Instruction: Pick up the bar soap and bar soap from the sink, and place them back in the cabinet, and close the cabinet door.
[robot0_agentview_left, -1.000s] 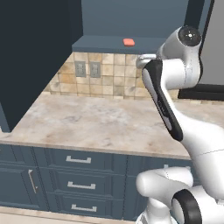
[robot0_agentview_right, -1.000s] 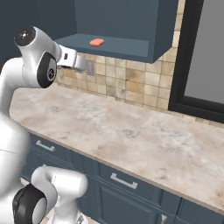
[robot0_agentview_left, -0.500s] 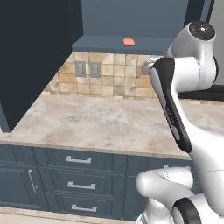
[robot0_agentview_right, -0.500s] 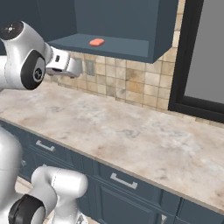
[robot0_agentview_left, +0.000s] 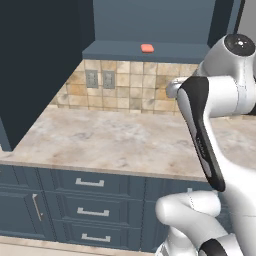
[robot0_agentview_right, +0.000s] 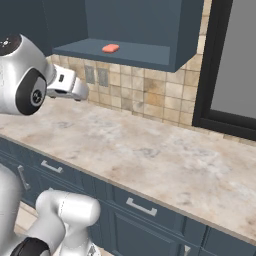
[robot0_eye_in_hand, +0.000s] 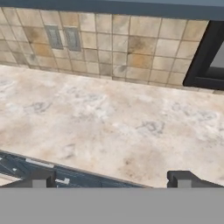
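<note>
The arm is folded high at the right of the left base view, its claw (robot0_eye_in_hand: 109, 178) held above the marbled surface (robot0_agentview_left: 120, 142), fingers spread and empty. One bar soap (robot0_agentview_left: 147, 48) lies on the open cabinet (robot0_agentview_right: 150, 30) shelf, upper centre. Since the earlier frames the elbow has swung farther right and the hand has drawn back from the cabinet.

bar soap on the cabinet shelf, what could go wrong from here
The bar soap lies about midway back on the open cabinet shelf, so a careless pass by the arm might knock it off. The cabinet door stands swung open over the counter; a wide arm swing could hit it. The gripper is open, holding nothing.
</note>
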